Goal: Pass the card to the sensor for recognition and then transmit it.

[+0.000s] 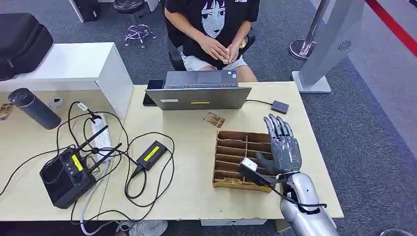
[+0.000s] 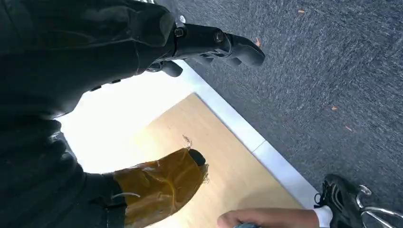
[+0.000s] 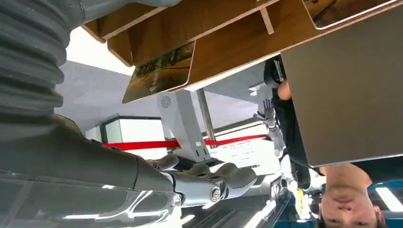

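A wooden slotted box [image 1: 241, 142] stands on the table's right half, with a brown card [image 1: 230, 180] lying in its nearest slot. A different card [image 3: 159, 71] shows in the right wrist view, sticking out of the box [image 3: 223, 42]. Another patterned card [image 1: 214, 119] lies flat on the table between the box and the laptop. A small black sensor [image 1: 280, 106] with a cable sits at the far right. My right hand [image 1: 281, 145] hovers over the box's right side, fingers straight and apart, holding nothing. In the left wrist view my left hand [image 2: 209, 45] hangs beside the table edge, holding nothing.
A grey laptop [image 1: 199, 93] stands at the table's far edge, and a person sits behind it with hands in lap. On the left lie a power strip [image 1: 101, 137], a black adapter [image 1: 151, 155], a controller with antennas [image 1: 69, 174], tangled cables and a dark bottle [image 1: 33, 108].
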`<state>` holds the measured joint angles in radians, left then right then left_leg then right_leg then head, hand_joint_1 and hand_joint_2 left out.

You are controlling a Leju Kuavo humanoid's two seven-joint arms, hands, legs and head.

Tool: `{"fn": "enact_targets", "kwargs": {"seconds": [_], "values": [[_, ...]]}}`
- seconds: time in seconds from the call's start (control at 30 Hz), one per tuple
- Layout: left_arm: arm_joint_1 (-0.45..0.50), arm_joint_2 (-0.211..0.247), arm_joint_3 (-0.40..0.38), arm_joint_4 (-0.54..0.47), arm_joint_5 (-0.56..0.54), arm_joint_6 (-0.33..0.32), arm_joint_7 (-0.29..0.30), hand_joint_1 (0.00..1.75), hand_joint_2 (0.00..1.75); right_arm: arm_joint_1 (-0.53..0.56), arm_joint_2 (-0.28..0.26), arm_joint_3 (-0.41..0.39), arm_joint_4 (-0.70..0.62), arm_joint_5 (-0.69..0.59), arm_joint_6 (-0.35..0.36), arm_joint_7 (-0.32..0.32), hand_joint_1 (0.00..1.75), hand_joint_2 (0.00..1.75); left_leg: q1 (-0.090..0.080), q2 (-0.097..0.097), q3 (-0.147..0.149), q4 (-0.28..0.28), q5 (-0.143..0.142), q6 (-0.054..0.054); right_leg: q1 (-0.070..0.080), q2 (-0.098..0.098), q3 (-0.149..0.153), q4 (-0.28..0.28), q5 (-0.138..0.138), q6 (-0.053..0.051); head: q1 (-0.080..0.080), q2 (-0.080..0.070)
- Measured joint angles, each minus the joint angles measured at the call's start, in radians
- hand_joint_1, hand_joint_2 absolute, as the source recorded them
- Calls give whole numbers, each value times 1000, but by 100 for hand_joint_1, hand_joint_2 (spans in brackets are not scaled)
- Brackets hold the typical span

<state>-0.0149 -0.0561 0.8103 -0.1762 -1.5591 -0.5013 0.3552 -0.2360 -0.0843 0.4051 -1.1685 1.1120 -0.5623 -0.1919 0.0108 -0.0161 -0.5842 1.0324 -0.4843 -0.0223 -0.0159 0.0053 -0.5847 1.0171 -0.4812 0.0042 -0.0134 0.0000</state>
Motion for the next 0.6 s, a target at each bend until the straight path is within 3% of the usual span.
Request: {"fn": "enact_targets", "kwargs": {"seconds": [0.6], "values": [[0, 0, 0, 0, 0, -1, 0, 0, 175, 3, 0, -18, 0, -3, 0, 0, 0, 175, 0, 0, 0, 0, 0, 0, 0, 0, 0, 0, 0, 0, 0, 0]]}}
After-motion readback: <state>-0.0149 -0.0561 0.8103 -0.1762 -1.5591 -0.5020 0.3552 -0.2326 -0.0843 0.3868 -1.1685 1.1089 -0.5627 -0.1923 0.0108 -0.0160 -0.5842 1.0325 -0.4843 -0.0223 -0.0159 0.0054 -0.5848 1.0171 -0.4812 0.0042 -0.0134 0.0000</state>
